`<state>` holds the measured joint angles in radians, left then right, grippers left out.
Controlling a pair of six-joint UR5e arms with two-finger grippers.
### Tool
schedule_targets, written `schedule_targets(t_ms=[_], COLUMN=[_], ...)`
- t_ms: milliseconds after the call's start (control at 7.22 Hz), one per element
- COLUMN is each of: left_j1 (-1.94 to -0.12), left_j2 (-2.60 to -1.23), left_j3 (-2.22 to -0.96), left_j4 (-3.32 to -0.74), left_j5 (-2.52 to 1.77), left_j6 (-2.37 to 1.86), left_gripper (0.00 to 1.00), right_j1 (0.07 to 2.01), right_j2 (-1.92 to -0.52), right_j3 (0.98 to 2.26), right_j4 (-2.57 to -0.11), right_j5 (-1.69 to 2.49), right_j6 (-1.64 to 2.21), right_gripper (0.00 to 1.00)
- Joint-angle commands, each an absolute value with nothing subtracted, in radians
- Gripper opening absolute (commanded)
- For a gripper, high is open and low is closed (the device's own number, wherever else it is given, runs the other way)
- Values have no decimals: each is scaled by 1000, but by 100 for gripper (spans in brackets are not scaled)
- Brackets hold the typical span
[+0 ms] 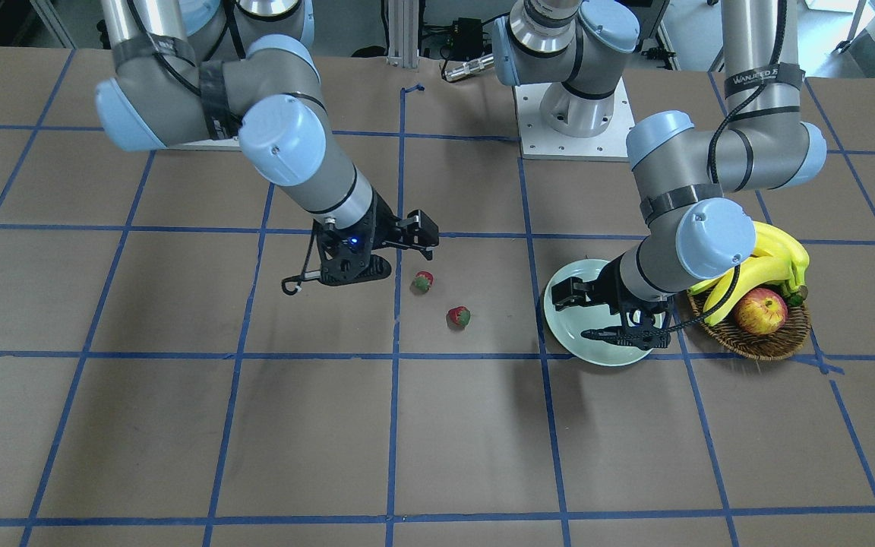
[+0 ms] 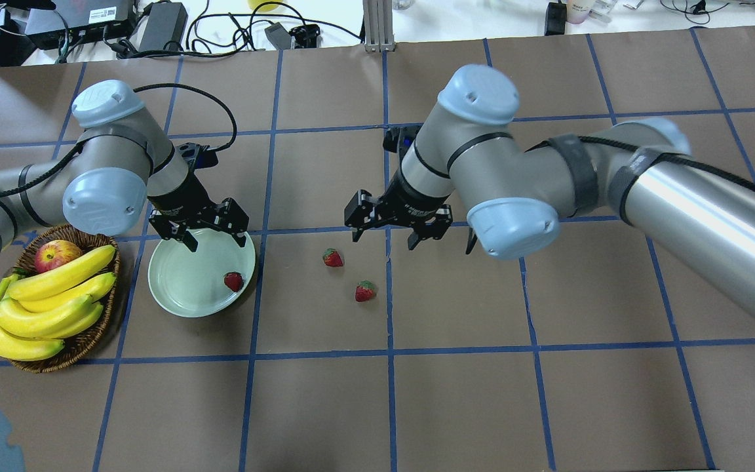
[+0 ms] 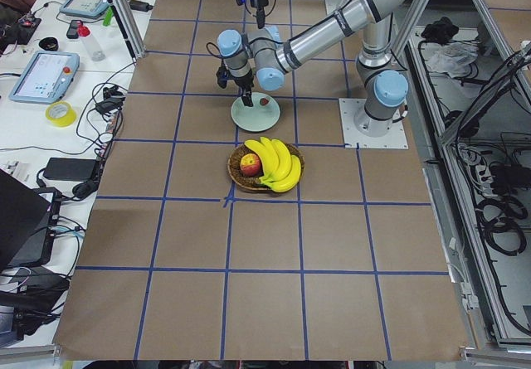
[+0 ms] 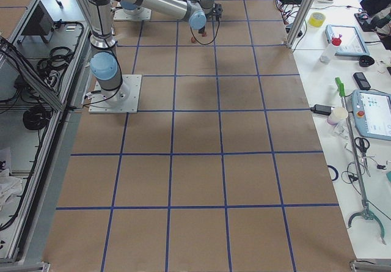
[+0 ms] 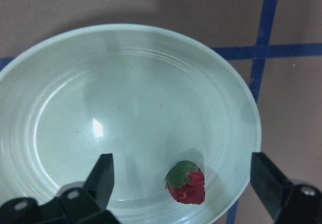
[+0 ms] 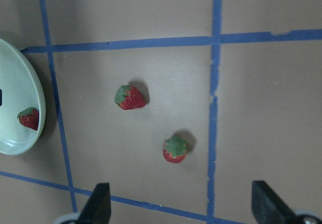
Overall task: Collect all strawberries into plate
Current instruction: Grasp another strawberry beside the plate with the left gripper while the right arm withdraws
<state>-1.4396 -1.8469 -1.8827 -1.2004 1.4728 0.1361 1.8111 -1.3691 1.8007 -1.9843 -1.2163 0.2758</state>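
Right gripper (image 2: 383, 240), jaws open, is nearer the upper loose strawberry (image 2: 333, 257), hanging above it; left gripper (image 2: 215, 242) hangs open over the plate (image 2: 174, 296).

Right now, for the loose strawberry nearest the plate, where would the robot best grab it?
Probably from straight above, across the red body of the strawberry: it lies on its side, leafy cap toward the plate, so its flanks are exposed. The open right gripper hangs nearby.
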Motion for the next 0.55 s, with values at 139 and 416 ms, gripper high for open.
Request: schedule_targets(t_ms=[139, 416], left_j1=[-1651, -1696], left_j2=[-1850, -1919], left_j3=[-1815, -1835], left_j4=[-1206, -1038], left_j5=[1419, 1231], left_j6=[-136, -385], left_gripper=[100, 100], right_j1=[1707, 1661], right_j2=[-1445, -1456], right_j3=[1422, 1287], right_j4=[-1431, -1350], right_j5=[-1467, -1474], right_j6=[201, 177], right_gripper=[100, 100])
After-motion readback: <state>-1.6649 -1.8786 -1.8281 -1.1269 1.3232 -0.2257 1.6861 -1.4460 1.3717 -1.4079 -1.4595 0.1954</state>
